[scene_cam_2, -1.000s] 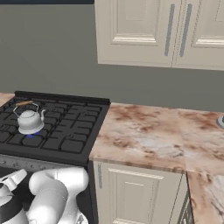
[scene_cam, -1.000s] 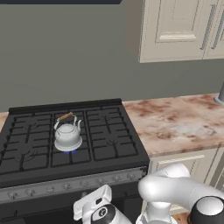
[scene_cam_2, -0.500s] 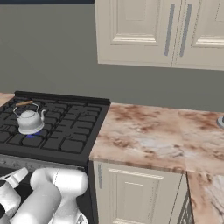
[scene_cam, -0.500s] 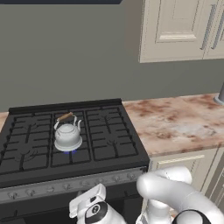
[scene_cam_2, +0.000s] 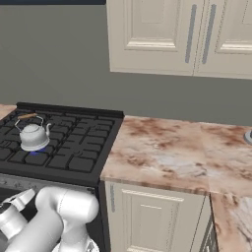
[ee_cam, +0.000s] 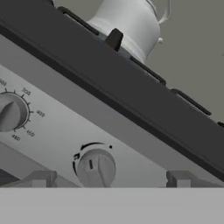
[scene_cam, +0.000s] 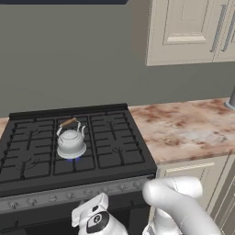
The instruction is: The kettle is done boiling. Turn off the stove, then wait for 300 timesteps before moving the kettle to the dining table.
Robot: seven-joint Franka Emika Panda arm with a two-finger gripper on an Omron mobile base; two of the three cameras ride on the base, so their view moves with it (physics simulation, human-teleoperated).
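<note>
Since a second ago the arm has moved left and slightly up before the stove (scene_cam: 69, 151); nothing else has shifted. The kettle (scene_cam: 70, 141) sits on a left-centre burner over a small blue flame. In the hand view the fingers (ee_cam: 107, 178) stand released, wide apart, straddling a knob (ee_cam: 95, 166). Right of the stove runs the marbled worktop (scene_cam: 183, 131), cream cabinets (scene_cam: 193, 30) above it.

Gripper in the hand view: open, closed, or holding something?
Gripper: open, holding nothing, its fingertips to either side of a stove knob.
</note>
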